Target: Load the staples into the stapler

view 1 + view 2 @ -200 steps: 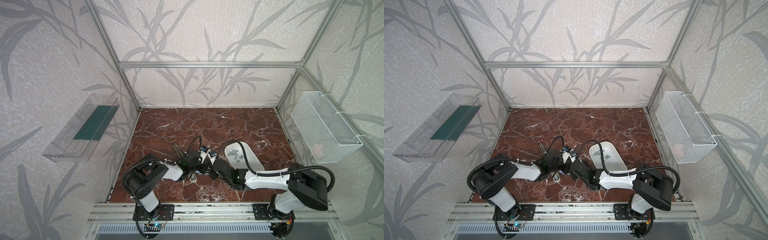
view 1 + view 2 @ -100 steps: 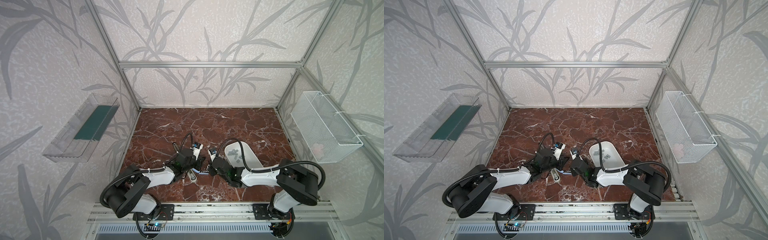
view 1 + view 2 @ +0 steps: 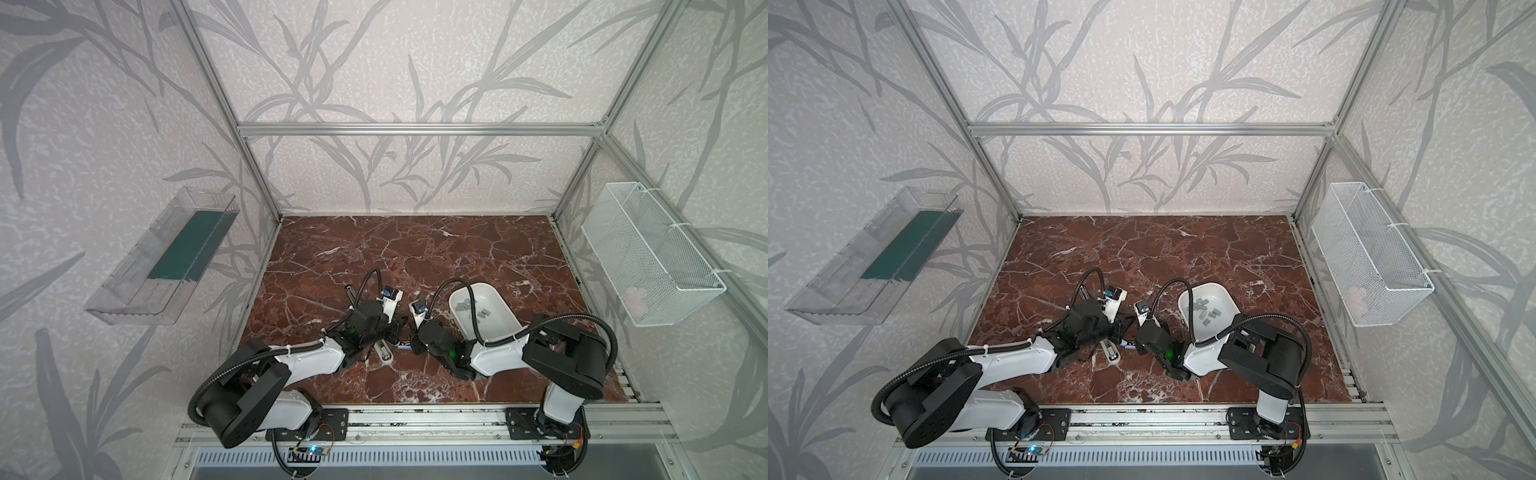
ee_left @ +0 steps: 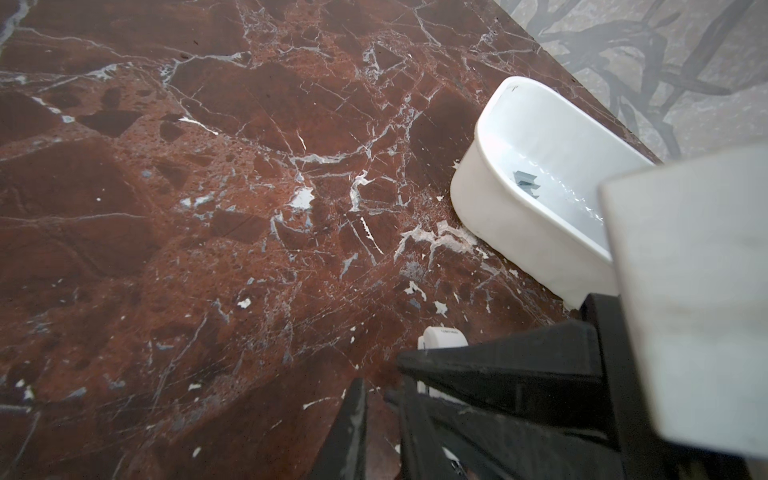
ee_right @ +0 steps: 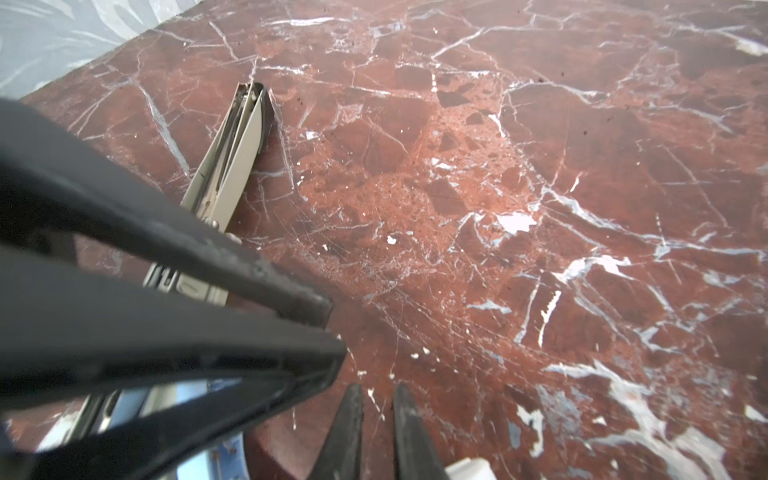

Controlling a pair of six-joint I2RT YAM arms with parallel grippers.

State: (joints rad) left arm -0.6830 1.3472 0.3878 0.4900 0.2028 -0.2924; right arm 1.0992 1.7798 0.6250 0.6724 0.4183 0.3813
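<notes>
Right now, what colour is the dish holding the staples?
White. The dish shows best in the left wrist view, with grey staples inside.

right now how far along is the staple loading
Done: the stapler lies opened flat on the table. In hand: the left gripper and right gripper are both part open at it; no strip shows in either. Left: the staples seem all in the tray, so one must be picked, laid in the stapler, and the stapler closed.
</notes>
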